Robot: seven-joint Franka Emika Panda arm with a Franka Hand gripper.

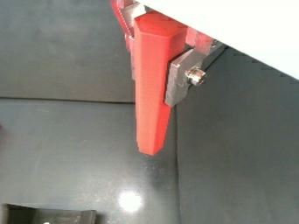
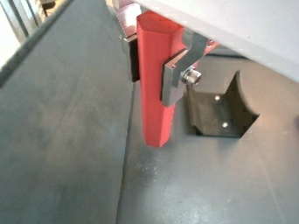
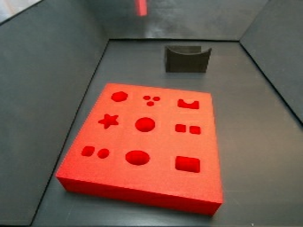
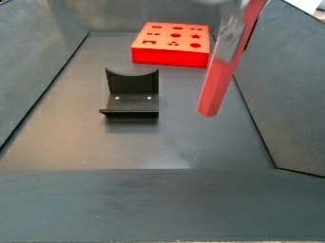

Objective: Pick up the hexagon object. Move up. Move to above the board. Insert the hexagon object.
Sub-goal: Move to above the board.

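Observation:
The hexagon object, a long slim red bar [image 1: 152, 87], hangs upright between my gripper's [image 1: 156, 61] silver fingers [image 1: 184, 79], well above the dark floor. It also shows in the other wrist view [image 2: 156, 87], gripped near its upper end. In a side view the bar [image 4: 222, 71] hangs in the air to the right of the fixture, with the gripper [image 4: 235, 14] blurred at the frame's top. Only the bar's tip [image 3: 141, 7] shows in the other side view. The red board [image 3: 166, 177] with shaped recesses lies flat on the floor, apart from the bar, and shows in both side views [image 4: 172, 59].
The dark fixture [image 3: 186, 58] stands on the floor beyond the board; it also shows in the other side view [image 4: 129, 95] and in both wrist views [image 2: 222, 114] [image 1: 47, 214]. Grey sloping walls [image 3: 59, 53] enclose the floor on the sides.

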